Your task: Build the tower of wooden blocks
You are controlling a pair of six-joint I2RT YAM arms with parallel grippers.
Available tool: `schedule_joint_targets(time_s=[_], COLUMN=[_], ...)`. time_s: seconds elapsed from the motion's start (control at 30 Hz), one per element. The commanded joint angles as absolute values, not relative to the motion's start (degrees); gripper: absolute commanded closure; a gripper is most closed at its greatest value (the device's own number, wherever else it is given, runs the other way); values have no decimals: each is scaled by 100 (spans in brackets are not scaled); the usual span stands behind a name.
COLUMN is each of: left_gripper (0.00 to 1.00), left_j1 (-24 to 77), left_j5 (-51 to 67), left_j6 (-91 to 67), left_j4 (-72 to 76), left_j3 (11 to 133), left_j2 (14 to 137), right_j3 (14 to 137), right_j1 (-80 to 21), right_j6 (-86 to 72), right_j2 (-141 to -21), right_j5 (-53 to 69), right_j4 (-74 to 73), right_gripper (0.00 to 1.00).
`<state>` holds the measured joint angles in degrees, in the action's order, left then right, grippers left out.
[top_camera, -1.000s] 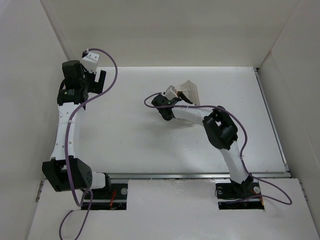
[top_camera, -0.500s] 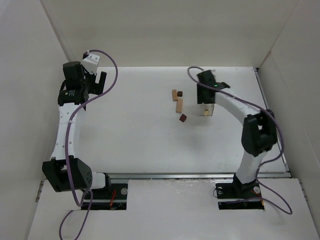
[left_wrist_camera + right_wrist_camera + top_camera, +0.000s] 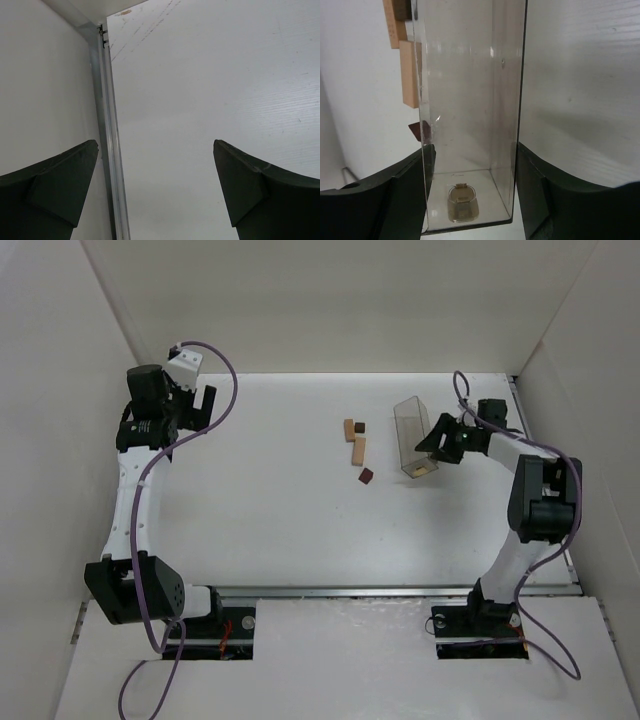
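While our right gripper pinches the clear box | tan bar lies left, parallel | our left gripper spread, farther.

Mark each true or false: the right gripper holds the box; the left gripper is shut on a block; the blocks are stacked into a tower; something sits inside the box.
1. The right gripper holds the box. True.
2. The left gripper is shut on a block. False: it is open and empty.
3. The blocks are stacked into a tower. False: they lie loose on the table, beside the box.
4. Something sits inside the box. True: a small tan piece at its closed end.
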<state>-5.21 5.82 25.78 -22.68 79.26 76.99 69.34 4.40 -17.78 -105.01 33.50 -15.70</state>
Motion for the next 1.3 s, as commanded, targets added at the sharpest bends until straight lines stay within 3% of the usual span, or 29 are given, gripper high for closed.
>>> schedule_joint_targets(time_s=[0.0,0.03,0.13,0.23,0.3,0.33,0.37,0.7,0.83,0.97,1.03,1.07,1.17,1.2,1.27], left_gripper=[0,0,0,0,0,0,0,0,0,0,0,0,0,0,0], left_j1=[-492,-492,-492,-492,-492,-492,-492,-492,-492,-492,-492,-492,-492,-492,-492], left_j5=[817,817,870,870,870,870,870,871,659,606,763,843,1186,1187,1187], left_j6=[2479,2479,2339,2259,2197,2197,2197,1751,959,221,71,70,438,596,728], left_j4=[-2276,-2329,-2329,-2329,-2329,-2329,-2329,-2251,-2136,-2468,-2601,-2602,-2654,-2602,-2497], left_j3=[7963,8015,8016,8077,8129,8130,8130,8235,8288,8709,8885,8947,8790,8728,8535], left_j2=[7462,7462,7462,7462,7462,7462,7462,7462,7462,7462,7462,7462,7410,7409,7269], right_j3=[6891,6969,7170,7294,7356,7356,7426,7989,8375,8429,8429,8516,8727,8902,8956], right_j1=[843,966,1046,1046,1046,1046,1046,994,-110,-1305,-1668,-1905,-2030,-2082,-2083], right_j6=[-2030,-2030,-1855,-1723,-1670,-1670,-1592,-1626,-1512,-1196,-1038,-985,-1142,-1238,-1440], right_j2=[-10783,-10845,-10925,-10978,-10925,-10925,-10925,-10460,-9985,-9686,-9807,-9922,-10554,-10712,-11125], right_j5=[4737,4737,4449,4035,3894,3780,3779,1682,-348,-958,-897,-896,-939,-1027,-1255], right_j4=[-983,-1037,-1430,-1765,-1836,-1898,-2020,-2907,-3295,-3042,-2988,-2988,-3355,-3462,-3612], right_gripper=[93,81,59,49,31,7,0,0,0,5,12,23,42,54,64])
